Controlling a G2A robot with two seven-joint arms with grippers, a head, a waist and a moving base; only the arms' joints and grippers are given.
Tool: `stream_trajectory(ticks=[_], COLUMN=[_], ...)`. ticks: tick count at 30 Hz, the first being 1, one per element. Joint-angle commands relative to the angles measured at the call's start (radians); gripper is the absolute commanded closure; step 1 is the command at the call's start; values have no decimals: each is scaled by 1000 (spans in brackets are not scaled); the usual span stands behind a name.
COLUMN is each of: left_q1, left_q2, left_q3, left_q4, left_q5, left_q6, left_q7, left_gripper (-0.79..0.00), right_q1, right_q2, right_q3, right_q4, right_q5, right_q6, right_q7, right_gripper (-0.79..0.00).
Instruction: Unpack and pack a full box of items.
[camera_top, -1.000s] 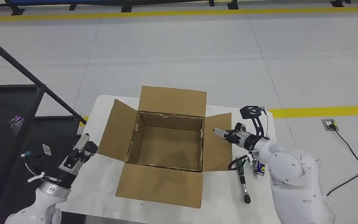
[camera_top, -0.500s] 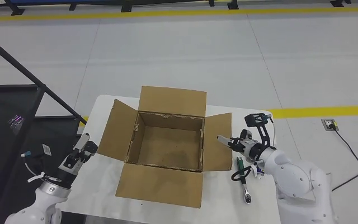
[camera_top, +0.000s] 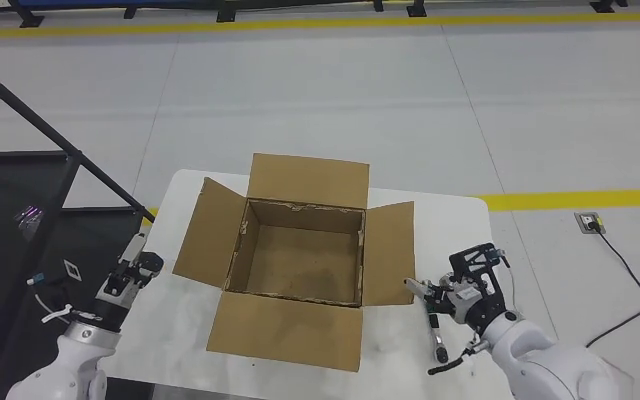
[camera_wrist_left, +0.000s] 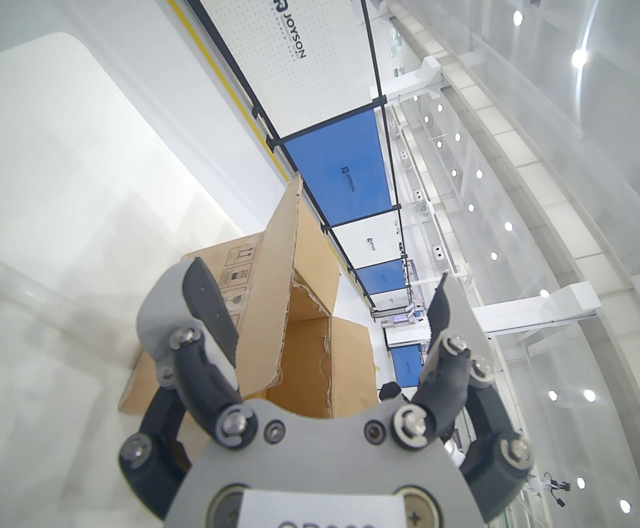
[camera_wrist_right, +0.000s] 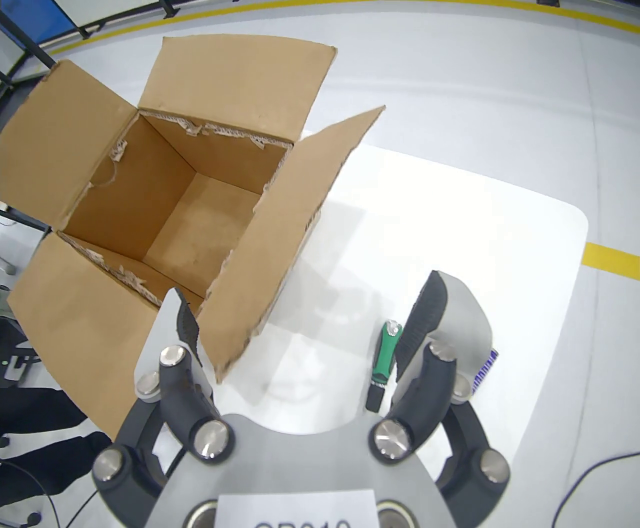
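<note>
An open cardboard box (camera_top: 300, 265) stands in the middle of the white table (camera_top: 440, 215), all flaps spread and its inside bare (camera_wrist_right: 195, 205). A green-handled ratchet tool (camera_top: 437, 335) lies on the table right of the box. My right gripper (camera_top: 422, 291) hovers well above that tool, near the front right corner, open with nothing in it (camera_wrist_right: 307, 295). The tool (camera_wrist_right: 385, 355) appears beside one finger pad in my wrist view, and a small blue-and-white item (camera_wrist_right: 486, 369) peeks out behind that finger. My left gripper (camera_top: 135, 262) is left of the box, off the table's left edge, open and empty (camera_wrist_left: 320, 280).
The box's side flap (camera_wrist_left: 272, 300) rises in front of the left gripper, some way off. A black frame and dark cloth (camera_top: 50, 200) stand left of the table. Yellow floor lines (camera_top: 560, 200) run behind and to the right. Bare tabletop lies right of the box.
My right arm has drawn back from the box's right flap toward the table's front right corner, now over the tool. The left gripper has shifted slightly left, away from the box.
</note>
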Motion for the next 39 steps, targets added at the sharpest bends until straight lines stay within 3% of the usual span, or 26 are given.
stream_trajectory(ticks=[1, 10, 14, 24, 29, 35, 36, 39], left_q1=[-5, -16, -16, -16, -11, -12, -13, -18], left_q2=[1, 1, 2, 2, 1, 1, 1, 2], left_q3=[1, 1, 2, 2, 8, 11, 11, 11], left_q4=[4, 26, 29, 29, 27, 32, 33, 38], left_q5=[-3, -31, -38, -38, -40, -48, -50, -50], left_q6=[0, 16, 18, 18, 20, 25, 25, 27], left_q7=[1, 21, 14, 14, 25, 34, 33, 31], left_gripper=[-785, -785, -785, -785, -785, -785, -785, -785], right_q1=[-51, -155, -136, -134, -86, 8, 21, 46], right_q2=[3, 14, 18, 18, 17, 14, 15, 19], right_q3=[7, 12, -5, -6, -76, -121, -116, -108], right_q4=[-17, 68, 127, 130, 184, 293, 312, 349], right_q5=[-32, -87, -114, -115, -195, -185, -178, -162], right_q6=[-6, -20, -5, -3, 60, 132, 133, 109], right_q7=[-8, -73, -15, -18, 28, 110, 116, 137], right_gripper=[-785, -785, -785, -785, -785, -785, -736, -480])
